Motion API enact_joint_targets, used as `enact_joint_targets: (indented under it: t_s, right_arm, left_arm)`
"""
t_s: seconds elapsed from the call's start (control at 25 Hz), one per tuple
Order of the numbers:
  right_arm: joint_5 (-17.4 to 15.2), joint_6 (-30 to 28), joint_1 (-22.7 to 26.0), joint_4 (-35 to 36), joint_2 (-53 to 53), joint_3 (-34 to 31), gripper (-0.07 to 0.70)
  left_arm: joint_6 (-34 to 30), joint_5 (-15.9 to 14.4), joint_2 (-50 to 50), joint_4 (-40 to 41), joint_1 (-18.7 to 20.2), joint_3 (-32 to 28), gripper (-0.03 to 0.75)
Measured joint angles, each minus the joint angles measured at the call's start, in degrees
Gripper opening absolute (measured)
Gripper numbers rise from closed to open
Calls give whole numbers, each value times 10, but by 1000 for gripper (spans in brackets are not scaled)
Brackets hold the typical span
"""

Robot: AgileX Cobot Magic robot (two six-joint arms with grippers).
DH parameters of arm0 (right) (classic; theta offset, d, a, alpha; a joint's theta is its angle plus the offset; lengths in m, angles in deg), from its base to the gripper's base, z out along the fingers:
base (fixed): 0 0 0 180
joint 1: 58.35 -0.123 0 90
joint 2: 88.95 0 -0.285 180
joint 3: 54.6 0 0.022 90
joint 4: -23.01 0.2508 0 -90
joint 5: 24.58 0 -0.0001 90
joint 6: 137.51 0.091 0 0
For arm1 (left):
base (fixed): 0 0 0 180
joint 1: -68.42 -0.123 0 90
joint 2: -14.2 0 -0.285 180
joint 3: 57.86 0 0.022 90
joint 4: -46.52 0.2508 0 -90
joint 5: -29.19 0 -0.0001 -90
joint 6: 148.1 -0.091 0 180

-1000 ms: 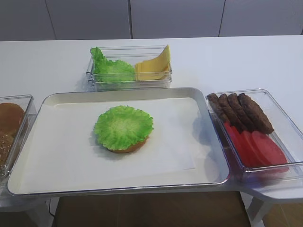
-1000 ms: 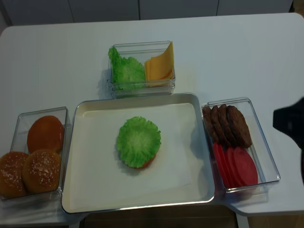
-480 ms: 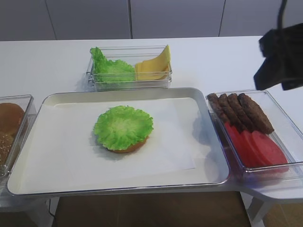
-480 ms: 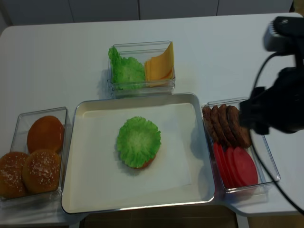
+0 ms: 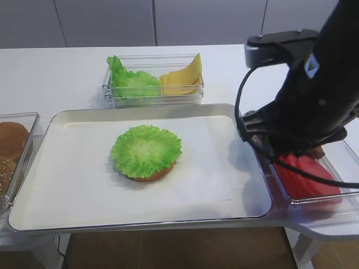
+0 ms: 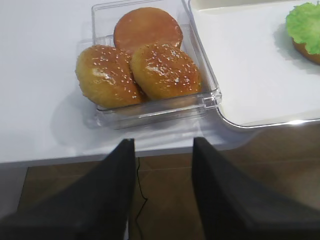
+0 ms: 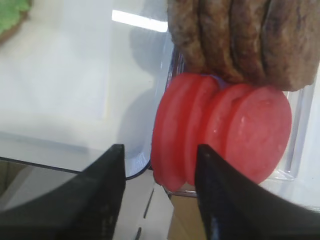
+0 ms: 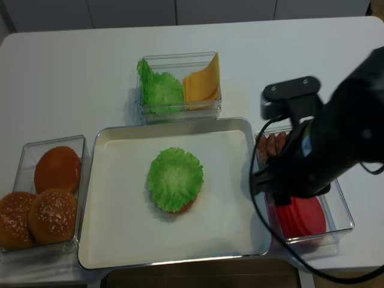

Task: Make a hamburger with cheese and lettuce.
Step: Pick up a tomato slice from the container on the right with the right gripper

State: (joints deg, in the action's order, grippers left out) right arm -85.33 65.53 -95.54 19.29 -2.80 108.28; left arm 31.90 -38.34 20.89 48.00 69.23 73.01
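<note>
The hamburger (image 5: 146, 152) (image 8: 175, 179), a bun half under a ruffled green leaf, lies mid-tray. Spare lettuce (image 5: 130, 81) and pale yellow cheese (image 5: 182, 78) slices share the clear box behind the tray. My right arm (image 5: 303, 106) hangs over the box on the right and hides the gripper from above. In the right wrist view the right gripper (image 7: 159, 150) is open and empty over the near end of the red slices (image 7: 225, 130). The left gripper (image 6: 162, 142) is open and empty, low at the table's front edge, in front of the bun box (image 6: 207, 97).
A metal tray (image 5: 67, 120) lined with white paper holds the hamburger. Dark patties (image 7: 240, 35) lie behind the red slices in the right box (image 8: 343, 207). Three brown buns (image 8: 51, 192) fill the left box. The floor shows below the table's front edge.
The right arm has swung in from the right and now stands over the box of patties and red slices, covering most of it. Its jaws stay equally wide. Nothing on the tray moved.
</note>
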Motion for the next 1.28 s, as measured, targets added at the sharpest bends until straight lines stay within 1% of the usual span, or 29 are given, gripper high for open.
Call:
enact_joint_targets:
  t_s: [0.12, 0.24, 0.52, 0.92, 1.08, 1.28]
  right_arm:
    - [-7, 27, -22, -32, 29, 0, 346]
    - [-8, 40, -25, -44, 46, 0, 338]
    - [6, 49, -26, -55, 49, 0, 237]
    - [11, 49, -26, -58, 68, 2, 209]
    - [11, 49, -26, -62, 68, 2, 148]
    - [13, 50, -26, -64, 69, 4, 90]
  left_arm:
    - [0, 0, 0, 0, 0, 0, 288]
    - [0, 0, 0, 0, 0, 0, 288]
    - [0, 0, 0, 0, 0, 0, 288]
    - [0, 0, 0, 0, 0, 0, 288]
    - [0, 0, 0, 0, 0, 0, 288]
    - [0, 0, 0, 0, 0, 0, 288]
